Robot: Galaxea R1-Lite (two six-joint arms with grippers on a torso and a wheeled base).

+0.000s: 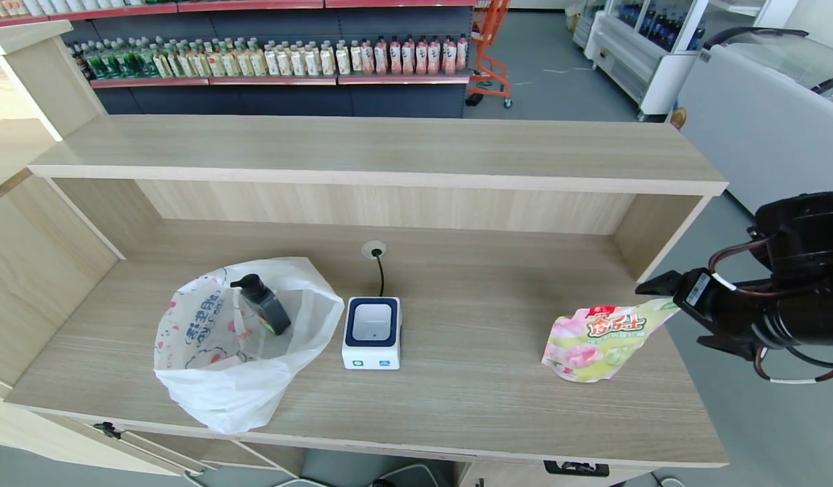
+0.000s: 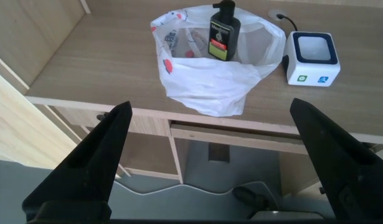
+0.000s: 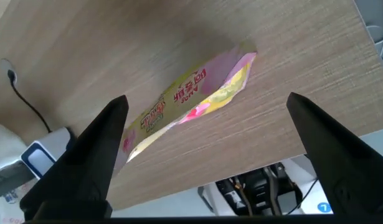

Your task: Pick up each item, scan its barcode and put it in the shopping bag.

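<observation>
A pink and green refill pouch (image 1: pixel 602 340) (image 3: pixel 191 102) stands upright on the right side of the wooden counter (image 1: pixel 470 399). My right gripper (image 3: pixel 207 162) hovers open above it, near the counter's right edge, with nothing between its fingers. A white plastic shopping bag (image 1: pixel 237 345) (image 2: pixel 210 74) stands open on the left, with a dark pump bottle (image 1: pixel 264 306) (image 2: pixel 223 34) inside. The white and blue barcode scanner (image 1: pixel 371 332) (image 2: pixel 312 58) sits between bag and pouch. My left gripper (image 2: pixel 210 168) is open, held off the counter's front edge, in front of the bag.
A black cable (image 1: pixel 379 270) runs from the scanner to a grommet in the counter's back. A raised wooden ledge (image 1: pixel 375 152) borders the rear and side walls close in the counter. Drawers (image 2: pixel 231 138) sit under the front edge. Shop shelves and freezers stand beyond.
</observation>
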